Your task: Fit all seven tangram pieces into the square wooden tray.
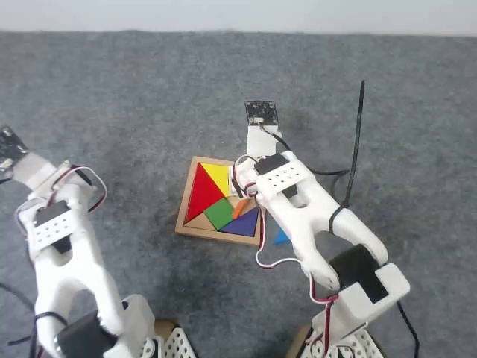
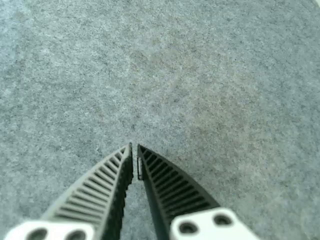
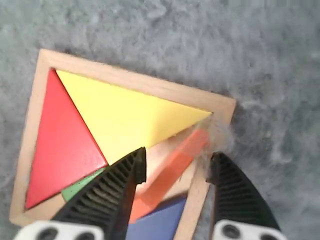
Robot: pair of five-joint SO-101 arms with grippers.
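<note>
Right gripper (image 3: 178, 153): jaws apart, straddling the orange piece (image 3: 170, 172). The piece sits slanted between them, over the bare wood gap just below the yellow triangle (image 3: 125, 110). I can't tell if either pad actually presses on it. It looks tilted and not seated flat, with one end up near the tray corner.

Around it in the square wooden tray (image 3: 150, 82):
- The red triangle (image 3: 60, 140) lies along one side, edge to edge with the yellow one.
- The green piece (image 3: 80, 187) sits under the red point.
- The dark blue piece (image 3: 160, 222) sits next to the orange one.

From the high view the tray (image 1: 186, 212) is mid-table on the grey carpet (image 1: 134, 97), with the right arm leaning over its far-right part. A light blue piece (image 1: 281, 237) lies on the carpet just beside the tray's right edge, half under that arm.

Left gripper (image 2: 134, 146): jaws closed, nothing held, parked over bare carpet well apart from the tray.

Step, as I judge it: placing the orange piece, roughly the fifth of seven. Four look seated, one is being set, and one is outside. I can't spot the seventh.

Next move: the orange piece needs turning so its long edges run parallel to the yellow triangle's edge, then lowering flat into the gap. After that comes the pickup of the light blue piece. The main risk is the orange piece riding up on the rim or on the dark blue piece.
</note>
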